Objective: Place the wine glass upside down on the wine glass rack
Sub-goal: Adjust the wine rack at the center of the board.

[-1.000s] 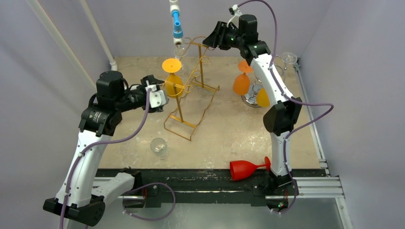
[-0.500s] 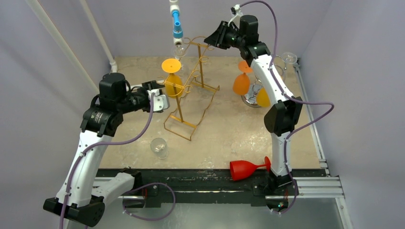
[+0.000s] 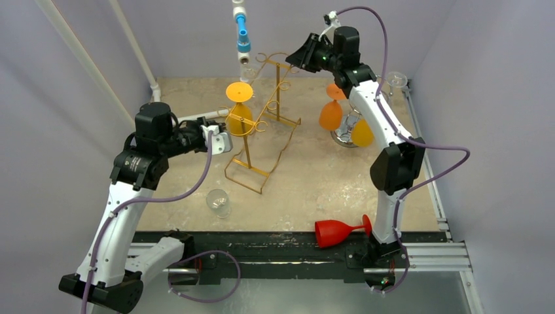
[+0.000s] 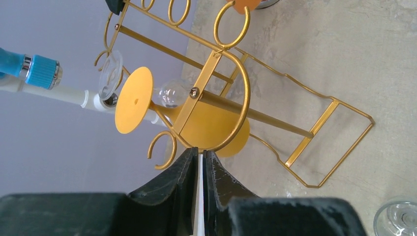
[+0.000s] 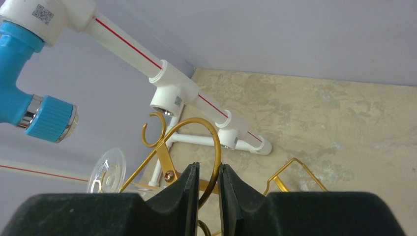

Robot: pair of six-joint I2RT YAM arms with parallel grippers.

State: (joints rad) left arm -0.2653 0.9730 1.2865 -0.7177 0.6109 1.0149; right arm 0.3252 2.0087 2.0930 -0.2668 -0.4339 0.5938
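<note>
Top view: rack (image 3: pixel 247 150), one, mid-counter toward the far edge. An orange wine glass (image 3: pixel 239 108) hangs inverted on it. Your count: orange three, clear glasses (image 3: pixel 218 201) three, red glass (image 3: pixel 336 231) one.

Left wrist: left tool (image 4: pixel 200 153) clenched at a rack loop; whether it pinches the wire, you cannot tell.

Right wrist: right tool (image 5: pixel 208 169) clenched on the top loop.

Hazard: if you tilt the rack, the hung glass likely slides off.

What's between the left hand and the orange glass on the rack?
One gold loop of the rack, seen in the left wrist view: it crosses the orange glass right at the tips of the left hand.
</note>
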